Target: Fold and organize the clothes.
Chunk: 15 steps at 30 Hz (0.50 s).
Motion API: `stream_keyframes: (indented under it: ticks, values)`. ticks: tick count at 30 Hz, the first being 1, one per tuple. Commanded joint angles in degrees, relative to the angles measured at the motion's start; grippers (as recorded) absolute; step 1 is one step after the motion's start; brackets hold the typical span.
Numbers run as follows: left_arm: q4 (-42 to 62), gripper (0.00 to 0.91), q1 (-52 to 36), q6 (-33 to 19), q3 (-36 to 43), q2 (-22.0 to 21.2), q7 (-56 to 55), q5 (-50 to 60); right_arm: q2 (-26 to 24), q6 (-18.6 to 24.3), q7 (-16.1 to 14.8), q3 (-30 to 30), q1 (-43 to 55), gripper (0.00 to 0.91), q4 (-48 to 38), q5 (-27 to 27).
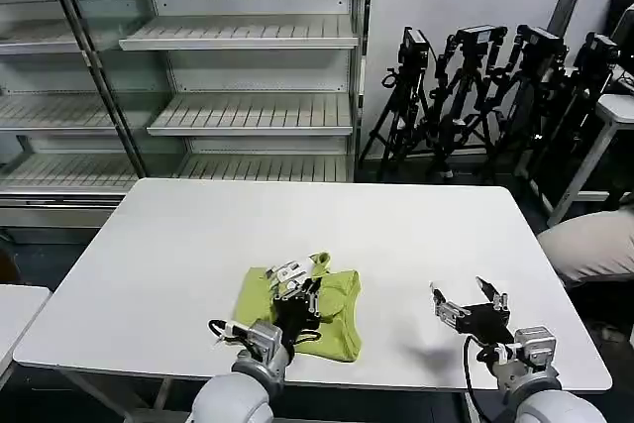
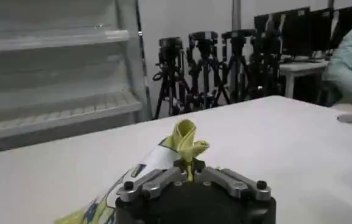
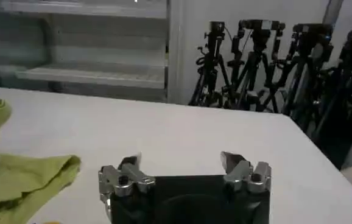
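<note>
The clothes, a lime yellow-green T-shirt [image 1: 335, 312], lie folded and mostly flat on the white table [image 1: 198, 235] near its front edge, left of centre. My left gripper [image 1: 300, 284] sits over the shirt, shut on a pinched fold of its fabric. In the left wrist view that fold [image 2: 187, 141] stands up between the closed jaws of the left gripper [image 2: 189, 169], with the shirt's white printed design beside it. My right gripper [image 1: 466, 296] hovers open above the bare table to the right of the shirt. In the right wrist view the right gripper [image 3: 181, 161] holds nothing, and the shirt's edge [image 3: 24, 176] lies off to one side.
Metal shelving [image 1: 238, 66] stands behind the table. A cluster of black tripods [image 1: 475, 96] stands at the back right. Beige fabric on a person's lap [image 1: 592, 243] shows past the table's right edge. A second table corner [image 1: 15, 309] sits at the left.
</note>
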Motion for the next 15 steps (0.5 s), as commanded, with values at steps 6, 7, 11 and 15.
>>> stream_keyframes:
  ticks: [6, 7, 11, 15]
  values:
    - [0.17, 0.907, -3.16, -8.01, 2.5, -2.57, -0.13, -7.37, 0.08, 0.34, -0.07, 1.21, -0.3, 0.907, 0.03, 0.21]
    - [-0.77, 0.907, -3.39, -8.37, 1.52, -2.43, -0.04, -7.47, 0.09, 0.57, -0.03, 1.18, -0.2, 0.907, -0.05, 0.31]
    - [-4.62, 0.907, -4.24, -8.26, -4.18, -0.17, -0.68, -13.12, 0.01, 0.98, -0.07, 0.99, 0.26, 0.907, -1.08, 0.38]
    - [-2.95, 0.907, -0.34, -8.0, -13.3, 6.28, -0.7, -11.62, -0.04, 1.54, -0.42, 0.82, 0.38, 0.907, -1.74, 0.39]
